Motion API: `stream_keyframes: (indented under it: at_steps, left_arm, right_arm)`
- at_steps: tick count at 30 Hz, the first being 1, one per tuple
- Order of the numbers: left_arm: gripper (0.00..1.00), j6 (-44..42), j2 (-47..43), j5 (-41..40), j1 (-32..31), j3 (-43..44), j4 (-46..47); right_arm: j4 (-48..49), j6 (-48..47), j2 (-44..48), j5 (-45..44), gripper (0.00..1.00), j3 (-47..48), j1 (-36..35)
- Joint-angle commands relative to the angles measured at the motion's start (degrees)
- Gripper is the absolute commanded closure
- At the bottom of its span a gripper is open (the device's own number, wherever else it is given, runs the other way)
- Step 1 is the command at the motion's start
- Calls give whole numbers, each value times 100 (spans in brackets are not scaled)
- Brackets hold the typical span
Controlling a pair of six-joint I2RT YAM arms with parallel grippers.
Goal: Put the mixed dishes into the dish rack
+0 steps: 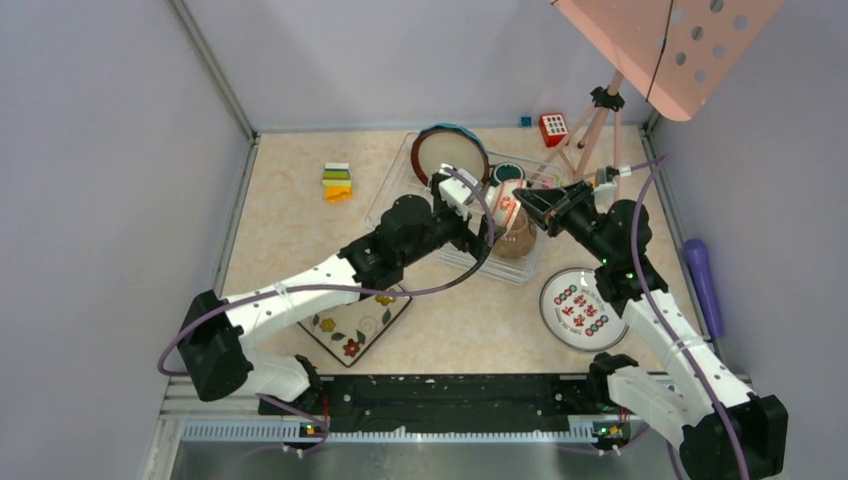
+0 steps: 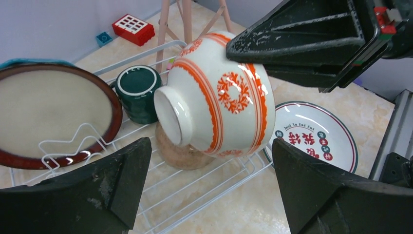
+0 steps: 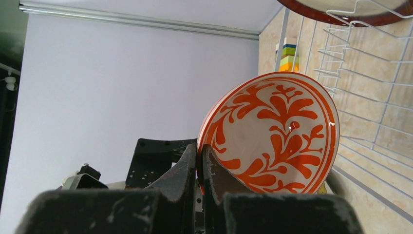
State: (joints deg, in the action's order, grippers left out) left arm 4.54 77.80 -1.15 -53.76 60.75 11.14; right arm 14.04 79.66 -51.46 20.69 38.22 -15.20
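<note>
While the square floral plate (image 1: 358, 325) lies flat on the surface (image 1: 290, 220) nearest the arm bases, partly under the left arm, the white red-marked plate (image 1: 580, 308) lies flat just right of the dish rack (image 1: 388, 190). Farther in, over the rack, the left fingers (image 2: 112, 190) stand spread wide, one on each side of the red-white bowl (image 2: 219, 97), with no grip on it. The right fingers (image 3: 178, 183) are pressed together on the bowl's rim and hold it tipped on its side, foot toward the left arm. The bowl hangs directly over the tan bowl (image 2: 182, 156), which sits in the rack; whether the two bowls touch cannot be told. Beyond them in the rack sits the teal mug (image 2: 136, 92), and beside it the brown-rimmed cream plate (image 2: 53, 112) stands on edge among the wire dividers.
</note>
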Motion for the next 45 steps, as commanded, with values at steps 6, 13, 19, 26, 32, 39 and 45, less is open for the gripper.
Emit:
stream_keyframes:
  at_steps: [6,13,19,26,32,39,45]
  left_arm:
    - [2,-365,384,280,-69,760,-163]
    - [28,-401,568,479,-74,912,-324]
    - [64,-709,624,559,-69,928,-402]
    - [100,-1313,657,244,-65,1041,-664]
    - [100,-1969,868,-727,-65,1102,-797]
    - [100,-2452,1310,-1510,-64,1113,-850]
    - [100,-2648,1922,-1709,-65,1507,-1485]
  right_arm:
    - [627,328,136,10,100,71,32]
    - [641,370,67,102,100,92,26]
    - [679,352,49,130,100,25,24]
    - [776,261,-70,62,76,-173,24]
    - [600,13,-276,-128,55,-269,23]
    - [-530,-610,-581,-467,2,-141,42]
    - [-1964,-1419,-218,-1612,1,122,97]
